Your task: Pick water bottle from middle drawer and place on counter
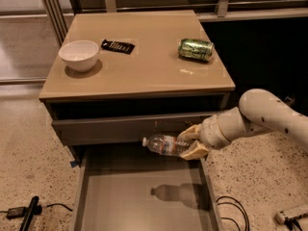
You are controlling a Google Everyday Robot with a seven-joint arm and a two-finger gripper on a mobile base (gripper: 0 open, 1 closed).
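Observation:
My gripper (188,142) is shut on the water bottle (162,144), a small clear bottle held on its side with its cap pointing left. It hangs in the air above the open middle drawer (115,201), in front of the grey drawer front (120,129) above it. The bottle's shadow lies on the drawer's flat grey bottom. The beige counter (139,61) is above and behind the bottle. My white arm (260,114) reaches in from the right.
On the counter stand a white bowl (79,55) at the left, a black flat packet (117,46) behind it, and a green can (196,49) lying at the right. Cables (231,211) and a black tool (29,213) lie on the speckled floor.

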